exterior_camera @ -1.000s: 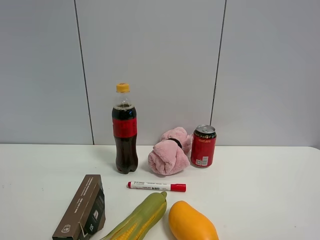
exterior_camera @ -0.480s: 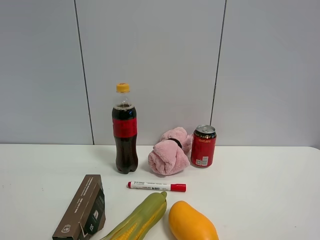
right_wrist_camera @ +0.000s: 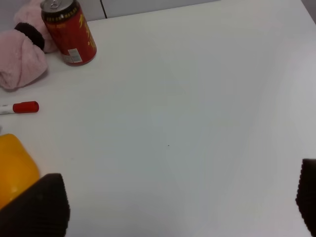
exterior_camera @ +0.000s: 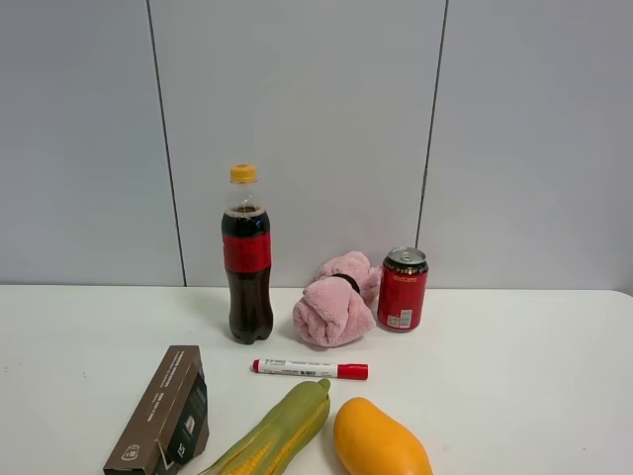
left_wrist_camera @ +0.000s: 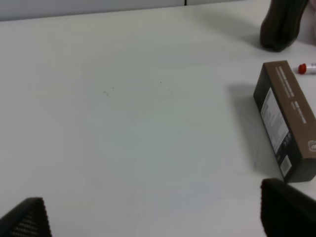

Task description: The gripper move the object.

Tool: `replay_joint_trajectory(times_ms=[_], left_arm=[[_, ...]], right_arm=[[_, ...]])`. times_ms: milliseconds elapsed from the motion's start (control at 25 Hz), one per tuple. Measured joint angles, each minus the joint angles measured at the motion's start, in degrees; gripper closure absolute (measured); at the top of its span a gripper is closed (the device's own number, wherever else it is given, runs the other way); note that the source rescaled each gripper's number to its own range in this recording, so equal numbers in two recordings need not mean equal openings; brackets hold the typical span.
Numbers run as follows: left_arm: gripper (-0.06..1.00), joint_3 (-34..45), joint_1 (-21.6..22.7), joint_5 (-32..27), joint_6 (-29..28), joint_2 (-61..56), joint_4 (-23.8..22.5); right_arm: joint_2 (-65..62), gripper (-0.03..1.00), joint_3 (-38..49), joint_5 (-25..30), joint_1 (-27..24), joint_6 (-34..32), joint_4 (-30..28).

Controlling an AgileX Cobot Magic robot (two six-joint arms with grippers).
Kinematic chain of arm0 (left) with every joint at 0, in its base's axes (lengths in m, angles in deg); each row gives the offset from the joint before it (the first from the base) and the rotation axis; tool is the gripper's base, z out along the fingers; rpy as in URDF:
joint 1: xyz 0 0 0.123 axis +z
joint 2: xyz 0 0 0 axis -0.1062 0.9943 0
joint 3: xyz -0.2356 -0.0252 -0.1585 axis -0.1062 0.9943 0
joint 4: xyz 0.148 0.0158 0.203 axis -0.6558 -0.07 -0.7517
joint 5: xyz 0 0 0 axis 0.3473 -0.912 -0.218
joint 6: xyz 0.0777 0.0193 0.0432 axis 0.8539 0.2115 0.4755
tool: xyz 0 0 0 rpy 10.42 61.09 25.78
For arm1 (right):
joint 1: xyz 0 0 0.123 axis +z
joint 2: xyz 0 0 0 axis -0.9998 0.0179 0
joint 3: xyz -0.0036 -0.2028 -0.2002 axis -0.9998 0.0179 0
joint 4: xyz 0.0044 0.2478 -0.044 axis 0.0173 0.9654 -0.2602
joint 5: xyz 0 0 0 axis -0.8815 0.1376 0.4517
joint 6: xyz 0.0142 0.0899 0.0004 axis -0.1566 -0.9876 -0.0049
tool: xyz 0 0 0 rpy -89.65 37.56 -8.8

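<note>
The dark brown cardboard box (exterior_camera: 163, 411) lies on the white table at the front left of the exterior high view. It also shows in the left wrist view (left_wrist_camera: 289, 118), beside one fingertip (left_wrist_camera: 289, 210) of my left gripper (left_wrist_camera: 155, 219), whose jaws stand wide apart and empty over bare table. My right gripper (right_wrist_camera: 173, 205) is also open and empty over bare table, away from the box. Neither gripper shows in the exterior high view.
A cola bottle (exterior_camera: 247, 262), a pink cloth (exterior_camera: 334, 302) and a red can (exterior_camera: 403, 289) stand at the back. A red marker (exterior_camera: 309, 369), a corn cob (exterior_camera: 277, 430) and a mango (exterior_camera: 378, 440) lie near the front, right of the box.
</note>
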Motion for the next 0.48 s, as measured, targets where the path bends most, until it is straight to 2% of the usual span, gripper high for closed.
replay_joint_trajectory(times_ms=[480], left_arm=[[-0.06, 0.0, 0.0, 0.0, 0.0, 0.0, 0.0]], right_arm=[[0.0, 0.04, 0.0, 0.0, 0.0, 0.0, 0.0]])
